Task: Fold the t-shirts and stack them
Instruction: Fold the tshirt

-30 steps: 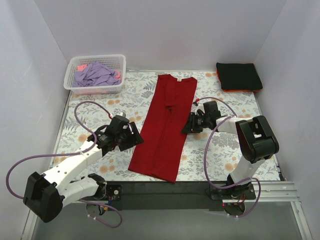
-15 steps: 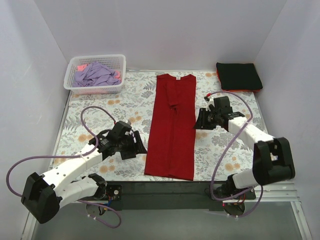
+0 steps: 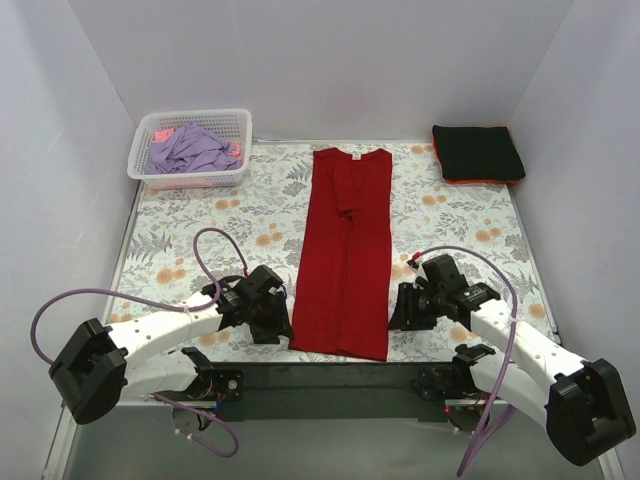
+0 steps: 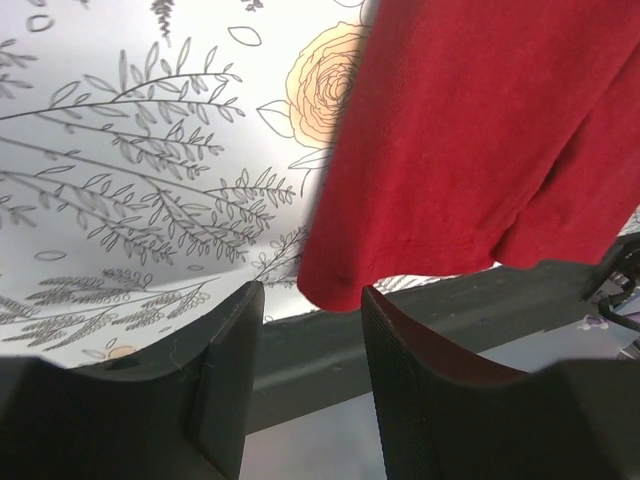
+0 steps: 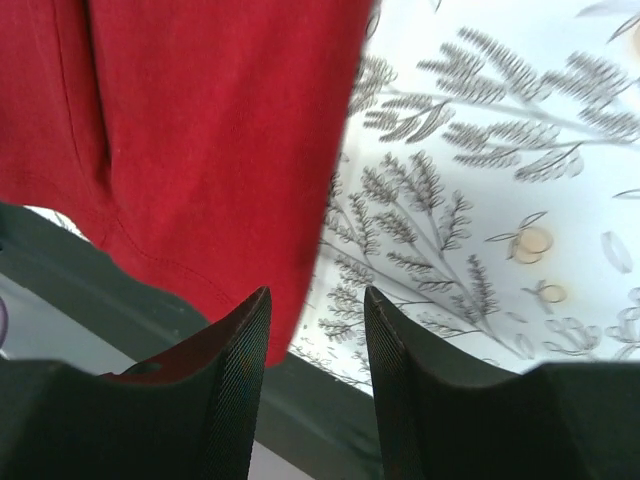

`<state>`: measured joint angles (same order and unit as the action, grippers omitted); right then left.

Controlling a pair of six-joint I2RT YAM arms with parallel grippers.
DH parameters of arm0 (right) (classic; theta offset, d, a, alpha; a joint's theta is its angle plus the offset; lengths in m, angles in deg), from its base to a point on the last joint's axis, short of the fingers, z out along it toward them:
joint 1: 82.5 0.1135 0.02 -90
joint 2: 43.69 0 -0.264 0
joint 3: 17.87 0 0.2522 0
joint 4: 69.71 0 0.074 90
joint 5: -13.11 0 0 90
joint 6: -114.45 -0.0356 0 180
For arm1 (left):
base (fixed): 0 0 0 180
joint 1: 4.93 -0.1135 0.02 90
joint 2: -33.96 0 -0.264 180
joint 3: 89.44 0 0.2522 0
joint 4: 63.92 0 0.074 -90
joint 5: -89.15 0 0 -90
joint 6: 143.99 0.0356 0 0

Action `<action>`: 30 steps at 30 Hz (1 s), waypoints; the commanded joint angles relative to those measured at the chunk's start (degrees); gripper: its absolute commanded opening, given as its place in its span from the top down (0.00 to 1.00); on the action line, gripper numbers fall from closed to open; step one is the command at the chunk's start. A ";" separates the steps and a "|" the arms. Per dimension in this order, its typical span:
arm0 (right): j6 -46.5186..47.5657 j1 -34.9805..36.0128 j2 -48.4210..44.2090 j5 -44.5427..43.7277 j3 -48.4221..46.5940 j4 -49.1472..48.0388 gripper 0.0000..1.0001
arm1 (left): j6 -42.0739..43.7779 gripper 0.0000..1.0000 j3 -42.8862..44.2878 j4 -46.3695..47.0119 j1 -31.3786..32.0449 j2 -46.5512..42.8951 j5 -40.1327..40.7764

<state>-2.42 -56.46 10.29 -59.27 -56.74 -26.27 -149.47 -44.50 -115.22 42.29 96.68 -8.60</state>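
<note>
A deep-red t-shirt (image 3: 345, 260), folded into a long narrow strip, lies flat in the middle of a floral table cloth (image 3: 200, 230). Its collar points to the far side and its hem reaches the near edge. A pale speck at the collar may be a neck label; it is too small to be sure.

The left gripper (image 3: 272, 318) sits low just beside the hem's left corner. In its wrist view the black fingers (image 4: 230, 340) stand apart with nothing pinched between them, and the cloth's corner lies just past the tips. The right gripper (image 3: 405, 310) sits beside the hem's right corner, jaws likewise parted and empty. Its fingers (image 5: 240, 350) hide part of the hem. From above, both grippers' tips are covered by their own bodies.

At far left, a white basket (image 3: 190, 180) holds a crumpled lavender t-shirt (image 3: 190, 148), with a pink scrap (image 3: 162, 133) mostly buried. At far right, a folded black t-shirt (image 3: 478, 152) rests on an orange-red one (image 3: 480, 181), of which only a sliver shows.
</note>
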 commanded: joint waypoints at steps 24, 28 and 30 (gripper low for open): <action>-17.33 13.86 0.43 -3.65 8.23 -2.09 0.51 | -2.34 0.77 -0.86 3.61 4.46 7.59 1.51; -18.04 13.86 -1.76 -3.83 9.28 0.21 0.51 | -2.34 0.79 -1.03 3.61 4.63 7.95 1.16; -18.21 13.86 -2.21 -3.83 9.72 0.65 0.51 | -2.34 0.79 -1.12 3.70 4.63 7.95 1.07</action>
<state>-20.63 -43.04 8.08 -59.00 -49.79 -33.31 -151.37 -44.57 -111.51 46.44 104.07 -7.73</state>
